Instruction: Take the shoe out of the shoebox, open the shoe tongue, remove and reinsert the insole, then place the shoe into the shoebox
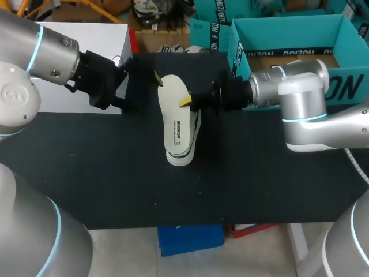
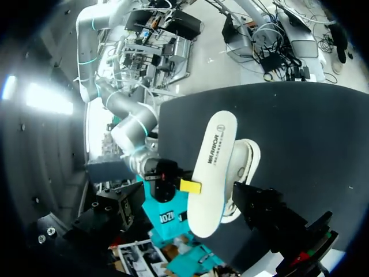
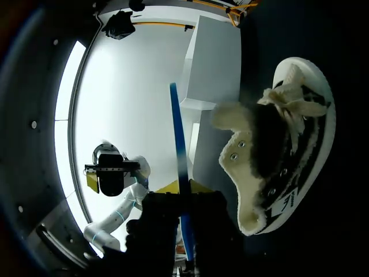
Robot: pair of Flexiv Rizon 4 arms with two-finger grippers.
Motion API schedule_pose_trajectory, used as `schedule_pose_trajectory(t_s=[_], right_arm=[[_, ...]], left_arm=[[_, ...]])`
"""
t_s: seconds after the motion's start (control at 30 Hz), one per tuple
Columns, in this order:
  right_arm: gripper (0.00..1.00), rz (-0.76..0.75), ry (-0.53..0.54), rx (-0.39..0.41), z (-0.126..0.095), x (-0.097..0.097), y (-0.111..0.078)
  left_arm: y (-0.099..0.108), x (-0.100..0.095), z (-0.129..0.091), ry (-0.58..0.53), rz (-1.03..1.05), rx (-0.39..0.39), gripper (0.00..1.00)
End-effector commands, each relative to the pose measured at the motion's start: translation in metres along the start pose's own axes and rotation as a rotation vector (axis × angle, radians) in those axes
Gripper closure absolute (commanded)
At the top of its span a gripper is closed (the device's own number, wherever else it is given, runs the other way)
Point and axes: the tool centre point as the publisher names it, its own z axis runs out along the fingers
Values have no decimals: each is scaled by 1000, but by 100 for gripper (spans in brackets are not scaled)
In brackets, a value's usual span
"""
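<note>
1. Black desk (image 1: 115,173); teal shoebox (image 1: 288,23) at its far right; shoe (image 1: 180,158) out at centre.
2. Right pincer (image 1: 185,101) pinches the insole (image 1: 176,118) over the shoe. Left pincer (image 1: 157,79) sits by its far end, open and empty.
3. Insole step in hand; next, likely, slide it back inside.

A robotics lab: left arm (image 1: 49,49) and right arm (image 1: 302,92) over a black table (image 1: 115,173).

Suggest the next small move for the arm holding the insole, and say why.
Probably lower the insole toward the opening of the shoe. The right gripper has its jaws shut on the insole's edge, holding it over the shoe, whose fleecy opening looks spread wide, so reinsertion seems next.
</note>
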Motion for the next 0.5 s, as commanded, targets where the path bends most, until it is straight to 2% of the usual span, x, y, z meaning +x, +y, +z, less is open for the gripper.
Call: schedule_pose_trajectory(t_s=[0.03,0.23,0.5], right_arm=[[100,1,0,2,1,-1,1],[100,1,0,2,1,-1,1],[100,1,0,2,1,-1,1]], left_arm=[[-2,9,-1,-208,-5,-23,0],[4,17,1,-212,-19,-25,0],[20,50,10,-173,-114,-44,0]])
